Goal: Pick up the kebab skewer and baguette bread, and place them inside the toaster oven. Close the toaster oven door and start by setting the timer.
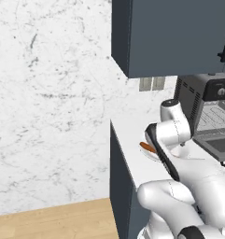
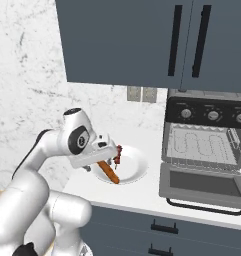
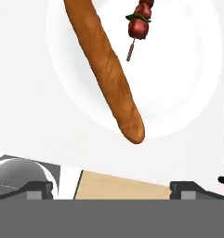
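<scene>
Marble-look wall and dark slate cabinets frame a white tabletop [image 2: 142, 197] in the lower half of the right base view, where a white plate [image 2: 134, 167] sits left of centre and the toaster oven [image 2: 207, 145] stands at the right with its toaster oven door [image 2: 204, 187] dropped flat open toward the front. On the plate lie the baguette bread [image 3: 106, 69], running from the top of the hand view down to its lower middle with one end poking past the plate rim, and the kebab skewer [image 3: 139, 23] just beside it at the upper middle, apart from the loaf. The tool [image 3: 111, 188] hovers above the plate with its fingers spread wide and nothing between them. To my eye the step in hand is the first pick; a good grasp would straddle the loaf across its narrow width near mid-length, fingers crosswise to its long axis, coming straight down so the skewer is not nudged. By my count: one baguette, one skewer, one plate, one oven with three knobs [image 2: 213, 115] along its panel, and two wall outlet plates [image 2: 142, 94] behind.
</scene>
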